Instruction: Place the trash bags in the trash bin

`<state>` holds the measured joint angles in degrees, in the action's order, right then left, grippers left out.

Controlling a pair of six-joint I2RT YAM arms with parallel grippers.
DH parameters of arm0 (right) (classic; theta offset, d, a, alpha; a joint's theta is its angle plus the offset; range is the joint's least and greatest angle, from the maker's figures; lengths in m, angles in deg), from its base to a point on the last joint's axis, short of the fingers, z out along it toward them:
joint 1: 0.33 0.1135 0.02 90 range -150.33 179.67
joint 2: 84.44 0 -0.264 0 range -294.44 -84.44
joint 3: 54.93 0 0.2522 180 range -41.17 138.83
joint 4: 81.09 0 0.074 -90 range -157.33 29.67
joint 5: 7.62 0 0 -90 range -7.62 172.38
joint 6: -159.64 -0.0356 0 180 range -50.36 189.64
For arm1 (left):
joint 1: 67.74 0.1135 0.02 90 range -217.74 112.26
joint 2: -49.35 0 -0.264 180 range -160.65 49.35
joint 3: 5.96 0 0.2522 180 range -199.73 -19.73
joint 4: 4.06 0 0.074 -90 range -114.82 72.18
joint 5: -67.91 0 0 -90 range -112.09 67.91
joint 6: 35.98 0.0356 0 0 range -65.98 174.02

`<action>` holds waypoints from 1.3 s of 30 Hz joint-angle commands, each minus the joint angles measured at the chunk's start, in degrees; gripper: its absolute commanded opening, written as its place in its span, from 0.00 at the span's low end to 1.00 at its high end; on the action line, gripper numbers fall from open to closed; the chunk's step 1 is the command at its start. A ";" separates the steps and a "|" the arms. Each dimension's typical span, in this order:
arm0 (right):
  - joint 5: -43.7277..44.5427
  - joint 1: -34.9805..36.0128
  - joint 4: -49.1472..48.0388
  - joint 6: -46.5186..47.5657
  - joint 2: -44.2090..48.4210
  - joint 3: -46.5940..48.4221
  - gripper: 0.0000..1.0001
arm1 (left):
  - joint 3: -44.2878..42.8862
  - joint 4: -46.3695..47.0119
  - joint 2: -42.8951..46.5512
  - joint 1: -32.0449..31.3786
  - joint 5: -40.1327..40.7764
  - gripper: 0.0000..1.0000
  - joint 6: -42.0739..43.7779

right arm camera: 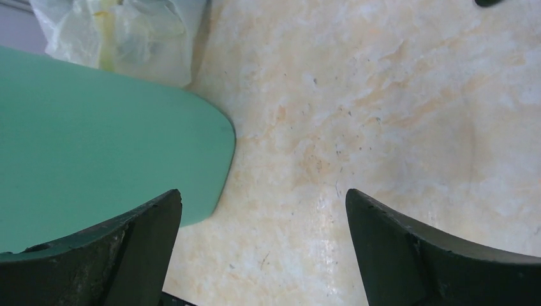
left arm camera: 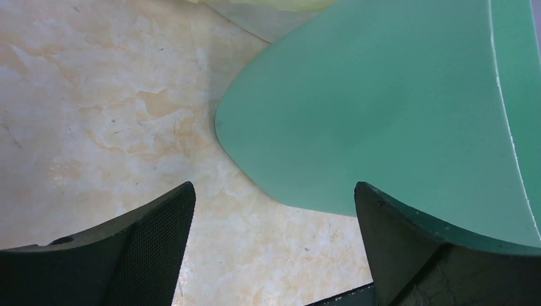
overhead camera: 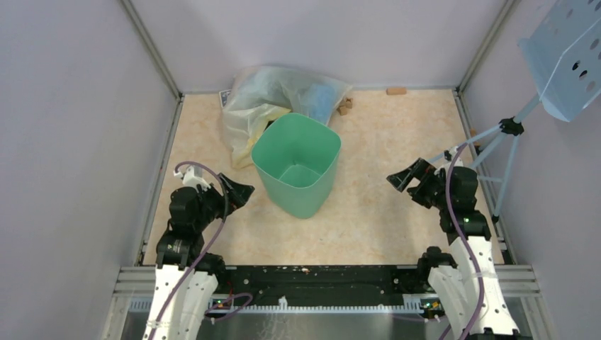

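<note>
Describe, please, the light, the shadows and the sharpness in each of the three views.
Top external view: even, soft light, sharp overall; the mint-green bin throws barely any shadow, the translucent bag shows mild sheen. Left wrist view: a soft shadow on the table beside the bin; the near fingers are dark. Right wrist view: pale glare on the table, low in the middle.

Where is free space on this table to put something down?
Bare tabletop lies between the green bin and the right claw, and in front of the bin toward the near edge. The far left is crowded: the clear bag sits close behind the bin.
</note>
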<state>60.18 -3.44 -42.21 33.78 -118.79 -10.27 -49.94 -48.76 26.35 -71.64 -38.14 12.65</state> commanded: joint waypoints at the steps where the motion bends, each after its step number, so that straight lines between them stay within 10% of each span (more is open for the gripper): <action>1: 0.54 -0.40 2.40 0.85 -3.74 4.86 0.99 | -2.98 0.86 0.46 0.12 -0.73 0.99 2.13; 21: -10.40 0.86 2.52 4.41 -7.68 15.19 0.93 | -1.68 5.04 2.50 0.12 -8.70 0.99 5.93; 33: 18.18 36.00 7.87 7.88 -26.51 37.35 0.75 | -0.72 11.30 -0.98 0.09 -10.87 0.99 6.97; 39: 27.61 41.57 10.48 10.30 -38.43 48.15 0.62 | 0.19 12.67 -1.95 0.09 -10.85 0.99 7.21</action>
<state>77.91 35.97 -33.31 41.61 -152.19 30.34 -50.95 -40.50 24.91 -71.64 -48.26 18.58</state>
